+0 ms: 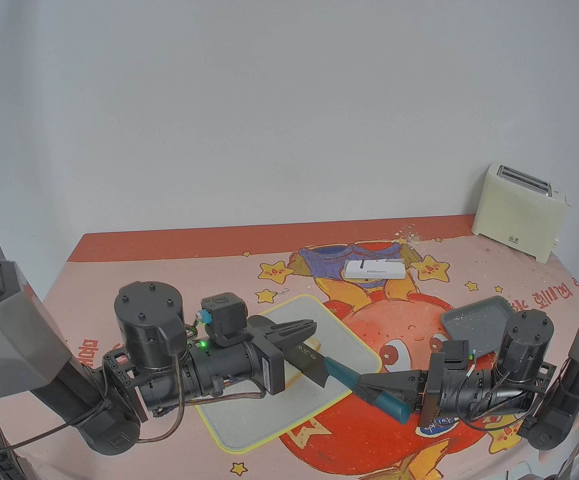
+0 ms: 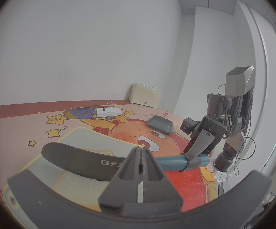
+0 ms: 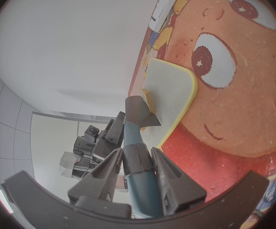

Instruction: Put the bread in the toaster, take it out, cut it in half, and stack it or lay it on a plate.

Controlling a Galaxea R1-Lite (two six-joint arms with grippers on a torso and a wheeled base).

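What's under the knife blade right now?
The bread slice lies flat on the cutting board under the knife. The blade crosses the slice, so the strip of bread beneath it, and any cut there, is hidden.

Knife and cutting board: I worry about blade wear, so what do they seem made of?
The knife: dark matte blade, likely coated steel or ceramic; teal handle looks plastic, smooth and uniform. The cutting board: probably plastic, pale matte face with a moulded yellow rim.
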